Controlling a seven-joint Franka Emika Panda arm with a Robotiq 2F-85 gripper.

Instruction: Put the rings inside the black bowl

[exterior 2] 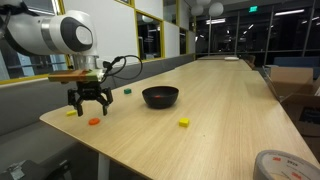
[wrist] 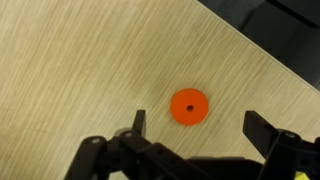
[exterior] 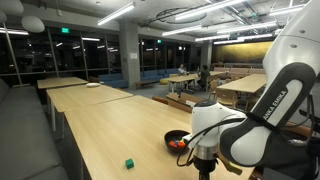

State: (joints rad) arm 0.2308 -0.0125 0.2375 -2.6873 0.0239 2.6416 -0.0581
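Orange ring [wrist: 187, 106] on wood table [wrist: 80, 60], fingers [wrist: 262, 130] apart astride it, seemingly hovering, black bowl [exterior: 174, 139] part-hidden by arm [exterior: 275, 100].

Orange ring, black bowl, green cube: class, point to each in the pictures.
orange ring [wrist: 181, 109]: wrist view, face beside hole.
black bowl [exterior 2: 160, 102]: exterior view, outer wall.
green cube [exterior: 129, 162]: exterior view, its middle.

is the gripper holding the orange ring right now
No, in the wrist view the orange ring lies flat on the table, clear of both fingers of the open gripper.
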